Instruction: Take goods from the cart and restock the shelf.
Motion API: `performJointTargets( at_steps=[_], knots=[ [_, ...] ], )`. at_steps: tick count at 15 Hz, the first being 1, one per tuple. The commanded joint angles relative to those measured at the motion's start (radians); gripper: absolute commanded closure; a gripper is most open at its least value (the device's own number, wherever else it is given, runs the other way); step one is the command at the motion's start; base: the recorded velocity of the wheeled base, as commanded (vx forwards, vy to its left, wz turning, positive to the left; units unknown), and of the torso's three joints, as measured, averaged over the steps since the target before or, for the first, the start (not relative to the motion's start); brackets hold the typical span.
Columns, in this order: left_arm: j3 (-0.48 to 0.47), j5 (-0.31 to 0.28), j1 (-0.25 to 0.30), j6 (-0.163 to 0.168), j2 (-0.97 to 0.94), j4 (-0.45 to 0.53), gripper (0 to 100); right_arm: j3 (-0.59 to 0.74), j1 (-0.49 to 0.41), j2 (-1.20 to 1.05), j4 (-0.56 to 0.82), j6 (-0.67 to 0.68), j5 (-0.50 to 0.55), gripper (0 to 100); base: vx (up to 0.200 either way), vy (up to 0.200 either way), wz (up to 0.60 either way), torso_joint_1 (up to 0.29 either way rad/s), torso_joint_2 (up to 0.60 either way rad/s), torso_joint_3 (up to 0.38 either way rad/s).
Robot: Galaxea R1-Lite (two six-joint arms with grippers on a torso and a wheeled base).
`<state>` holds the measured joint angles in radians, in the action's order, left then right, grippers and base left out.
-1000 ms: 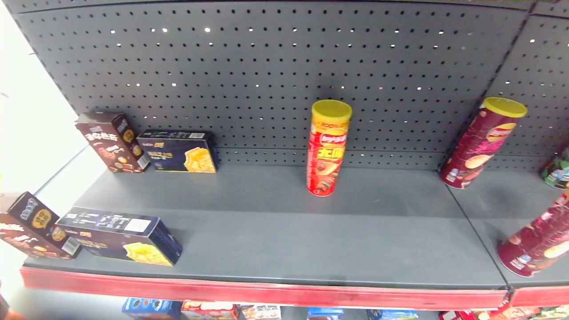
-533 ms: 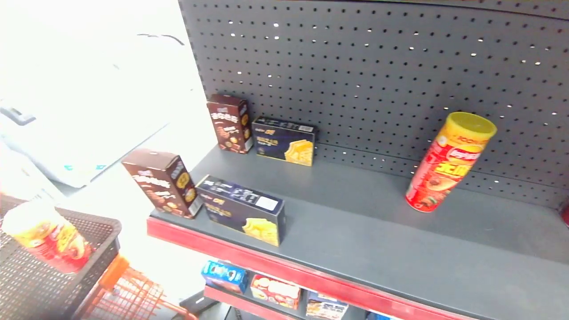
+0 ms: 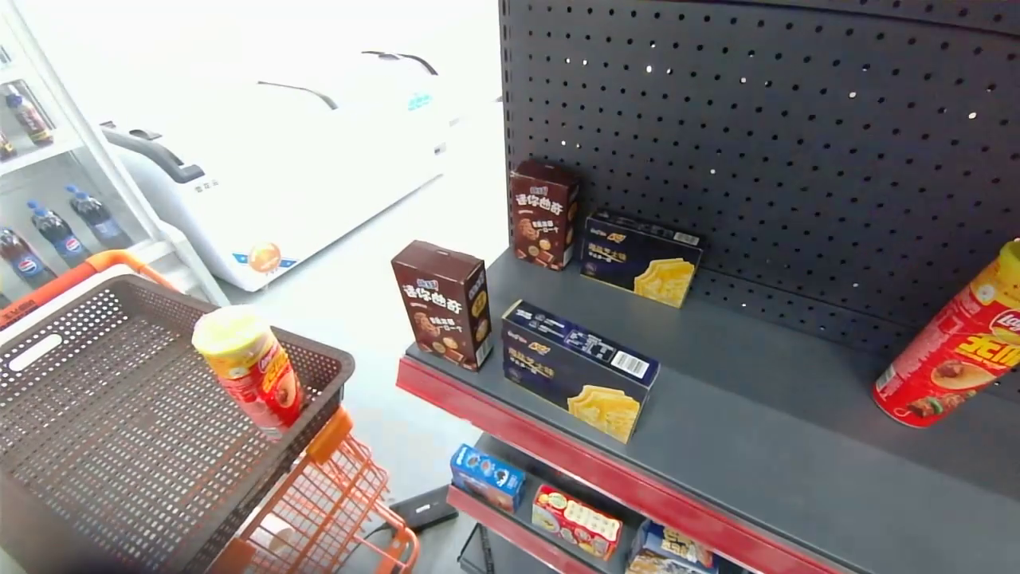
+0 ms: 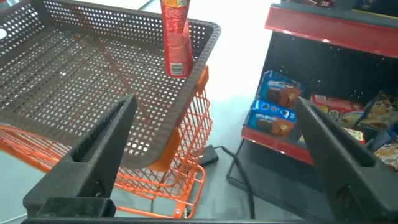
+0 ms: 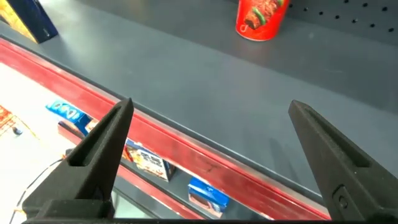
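**Trainee:** What is most likely to go wrong from here?

**Operator:** A toppled can. The chip can [image 3: 249,368] stands upright in the cart basket [image 3: 103,414], at the left of the scene. It is close against the basket's right wall, the side nearest the shelf [image 3: 757,414]. I judge that a finger catching that wall or its rim on the way in would jolt the basket and tip the can. A tall, narrow cylinder on open mesh has little to steady it. Its smooth round side could also slip in a grasp taken too high or off centre.

**Trainee:** And the tools?

**Operator:** The left tool [image 4: 214,104] is above the gap between cart and shelf, its fingers spread wide with nothing between them. The right tool [image 5: 209,106] is just as wide and empty, over the shelf's near edge.

**Trainee:** Any hazard at the shelf?

**Operator:** If I set the can down tilted, it would probably fall and roll toward the red front lip. It could also knock the shelved can [image 3: 952,351] at the right. The brown boxes [image 3: 443,303] and blue boxes [image 3: 578,368] crowd the left end, so I would aim for the bare stretch between.

**Trainee:** How does the chip can look?

**Operator:** It has a red body, a yellow band and a pale lid. The left wrist view shows a white printed panel down one side. I can make out no dent.
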<state>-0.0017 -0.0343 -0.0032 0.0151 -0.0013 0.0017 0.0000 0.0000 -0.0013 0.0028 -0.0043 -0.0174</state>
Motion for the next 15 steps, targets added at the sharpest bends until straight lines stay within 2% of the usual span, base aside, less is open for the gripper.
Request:
performJointTargets(
  at_steps=[1,4,6,8,9,10,11,12,13,14,15],
  knots=[
    [0.0,0.001,0.0,0.0,0.001,-0.002,0,0.0,-0.002,0.001,-0.001,0.0,0.001,0,0.0,0.0,0.0,0.0,0.0,0.0],
    [-0.006,0.01,0.002,0.003,0.001,0.003,0,0.0,0.0,0.001,0.0,0.0,-0.001,0,0.0,0.0,0.0,0.0,0.0,0.0],
    [-0.106,0.031,0.002,0.055,0.058,0.047,0,0.0,0.0,0.001,-0.001,0.0,0.001,0,0.0,0.0,0.0,0.0,0.0,0.0],
    [-0.21,0.088,-0.001,0.048,0.225,0.081,0,0.0,0.0,0.001,0.0,0.0,0.001,0,0.0,0.0,0.0,0.0,0.0,0.0],
    [-0.21,0.088,-0.001,0.048,0.225,0.081,0,0.0,0.0,0.001,0.0,0.0,0.001,0,0.0,0.0,0.0,0.0,0.0,0.0],
    [-0.247,0.096,-0.008,-0.011,0.419,0.047,0,0.0,0.0,0.001,0.0,0.0,0.001,0,0.0,0.0,0.0,0.0,0.0,0.0],
    [-0.253,0.096,-0.004,-0.052,0.506,0.008,0,0.0,0.0,0.001,-0.001,0.0,0.001,0,0.0,0.0,0.0,0.0,0.0,0.0],
    [-0.258,0.096,0.0,-0.075,0.55,-0.016,0,0.0,0.0,0.001,-0.001,0.0,-0.001,0,0.0,0.0,0.0,0.0,0.0,0.0],
    [-0.264,0.094,0.006,-0.139,0.669,-0.089,0,0.0,0.0,0.001,-0.001,0.0,-0.001,0,0.0,0.0,0.0,0.0,0.0,0.0],
    [-0.264,0.093,0.005,-0.139,0.725,-0.14,0,0.0,0.0,0.001,0.0,0.0,0.001,0,0.0,0.0,0.0,0.0,0.0,0.0],
    [-0.264,0.093,0.003,-0.113,0.777,-0.17,0,0.0,0.0,0.001,-0.001,0.0,-0.001,0,0.0,0.0,0.0,0.0,0.0,0.0]
  ],
)
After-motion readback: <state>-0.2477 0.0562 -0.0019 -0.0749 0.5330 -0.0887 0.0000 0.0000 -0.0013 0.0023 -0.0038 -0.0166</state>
